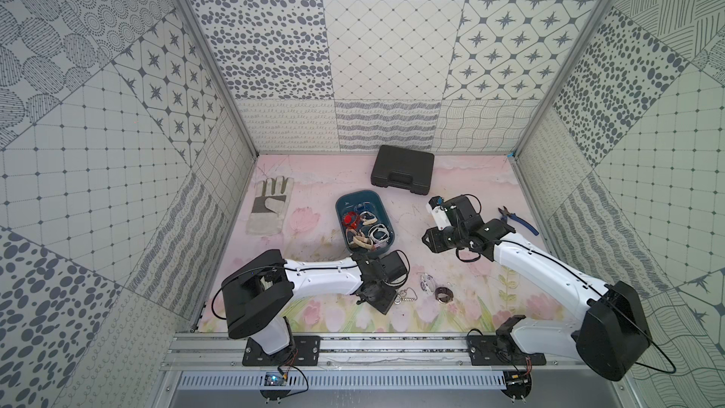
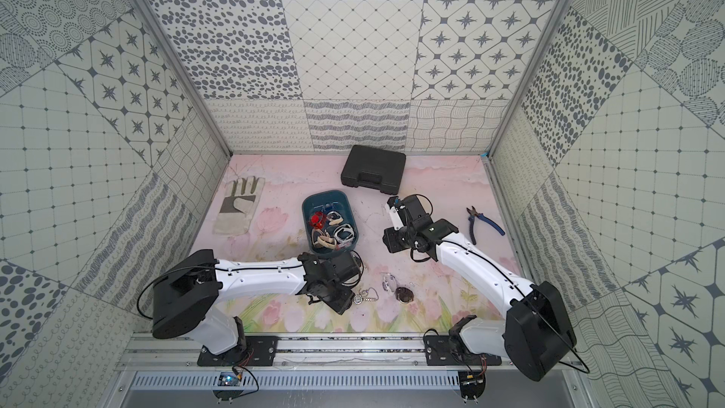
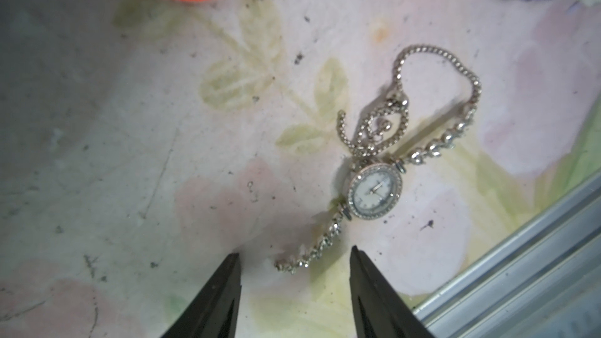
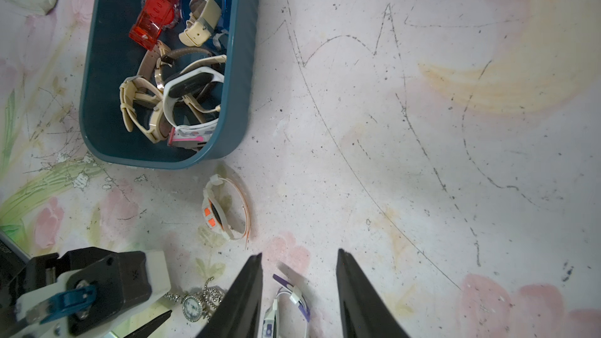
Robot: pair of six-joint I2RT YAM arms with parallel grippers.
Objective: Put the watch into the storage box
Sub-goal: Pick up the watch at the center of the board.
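Observation:
The watch, a small silver one with a round white face and a chain bracelet, lies on the flowered mat. It shows in both top views. My left gripper is open just above the mat, and the loose end of the bracelet lies between its fingertips, touching neither. The teal storage box stands just beyond the left wrist and holds several watches. My right gripper hangs open high over the mat, right of the box, with nothing in it.
A white-and-orange watch and a purple-and-white watch lie on the mat near the silver one. A black hard case sits at the back, a work glove at the left, blue-handled pliers at the right. A metal rail edges the front.

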